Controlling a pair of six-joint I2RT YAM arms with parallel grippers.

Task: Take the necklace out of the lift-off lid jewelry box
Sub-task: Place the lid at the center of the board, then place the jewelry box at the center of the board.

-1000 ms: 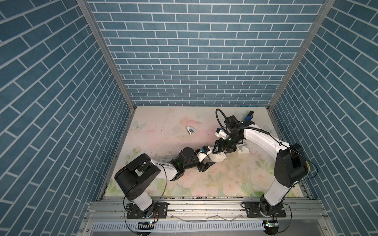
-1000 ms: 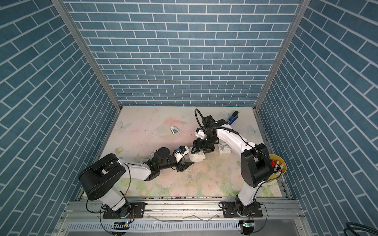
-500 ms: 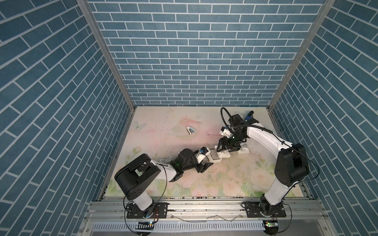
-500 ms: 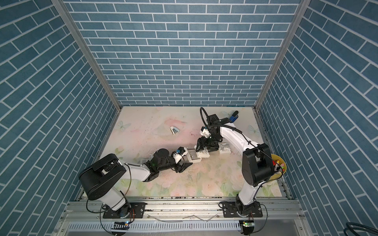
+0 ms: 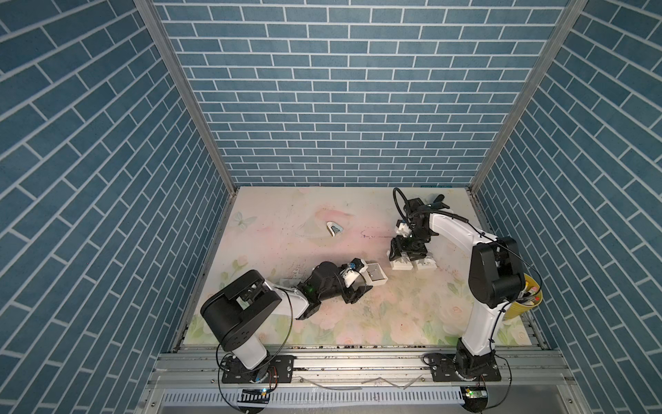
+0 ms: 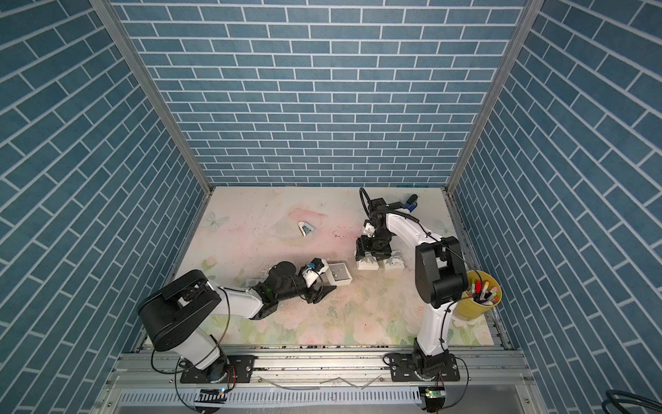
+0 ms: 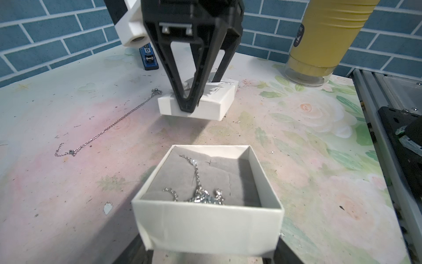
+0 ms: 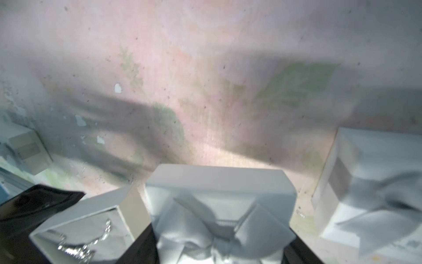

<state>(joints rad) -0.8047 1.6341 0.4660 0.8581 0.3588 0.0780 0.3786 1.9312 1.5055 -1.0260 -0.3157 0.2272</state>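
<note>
Nearest, we're seeing the left gripper (image 5: pixel 363 279) clamping its wide-set jaws on the side walls of the white square open cardboard box base (image 7: pixel 205 219), which is held a little above the floral-print table mat (image 7: pixel 308 141). The thin silver chain necklace (image 7: pixel 198 194) is lying inside on the grey foam insert (image 7: pixel 219 178), bunched by the near wall, with one strand running toward the far wall. Just beyond, the right gripper (image 7: pixel 202 94) is pinching the white lift-off lid with the grey ribbon bow (image 7: pixel 212 109) across its sides, jaws spread to lid width. We're reading the lid as hanging just off the mat, since a shadow is showing under it. We're judging the step in hand as parking the lid. We're advising lowering it flat, letting go only once it is seated, then rising straight up so the fingers aren't dragging the bow. The spot is tight: a second closed white box with a bow (image 8: pixel 365 178) is sitting just beside the lid, and a loose silver chain (image 7: pixel 109 123) is lying on the mat with one end just beside the lid's corner, so we're avoiding both. For the pick after that, we're suggesting coming down on the bunched part and lifting slowly so the strand isn't snagging the foam. The left clamp should be firm without crushing the thin walls. Farther off, a blue stapler (image 7: pixel 149 57) and a yellow cup (image 7: pixel 324 34) are standing well apart from the boxes.
</note>
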